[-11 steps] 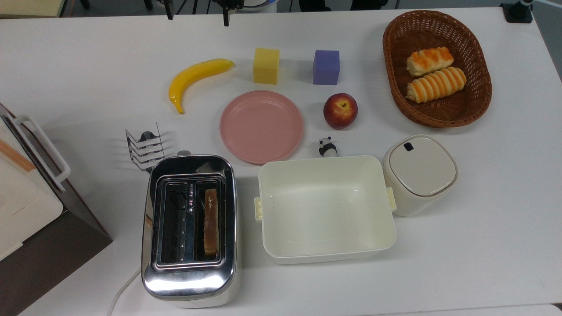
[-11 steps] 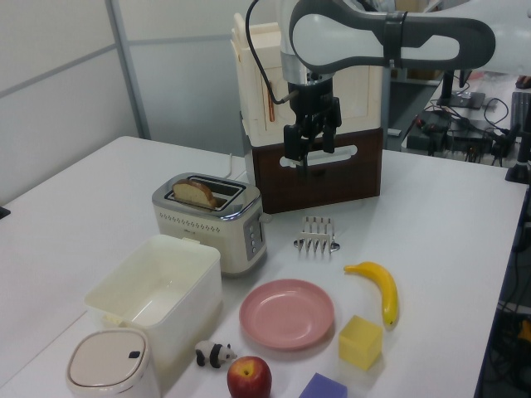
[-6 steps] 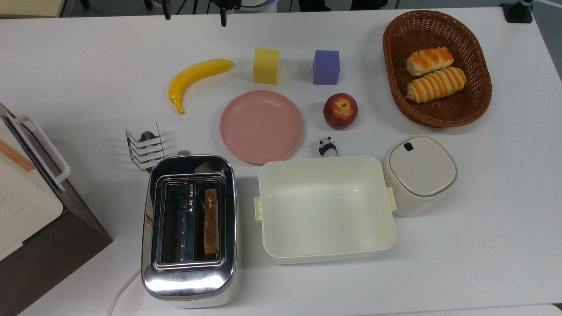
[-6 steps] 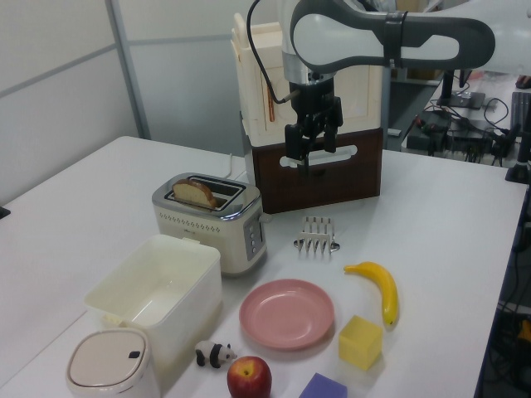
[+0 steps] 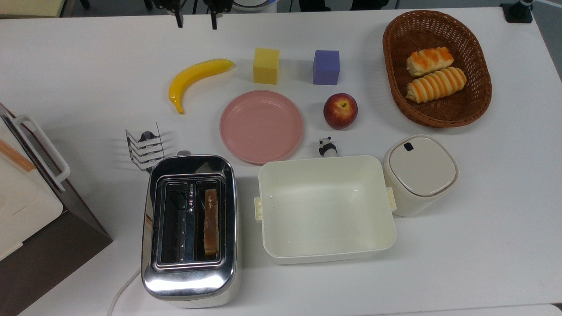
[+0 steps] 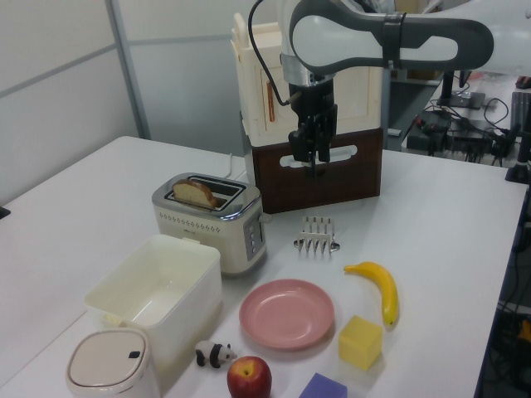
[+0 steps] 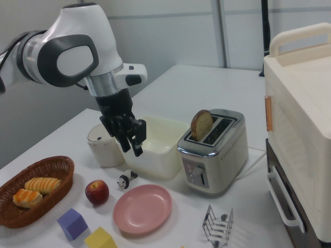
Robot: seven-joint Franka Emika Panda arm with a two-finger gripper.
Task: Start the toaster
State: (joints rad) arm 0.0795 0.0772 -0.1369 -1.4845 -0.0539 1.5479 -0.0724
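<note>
Though the toaster point(image 7: 213, 150) looks heavy, rigid and slick-sided, starting it likely means pressing the end-panel lever, not gripping. Released, the claw point(image 5: 195, 19) hangs well apart from it.

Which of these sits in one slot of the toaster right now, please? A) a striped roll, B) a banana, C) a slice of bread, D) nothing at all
C: a browned slice of bread stands up out of one slot of the toaster, while the other slot is empty.
</note>
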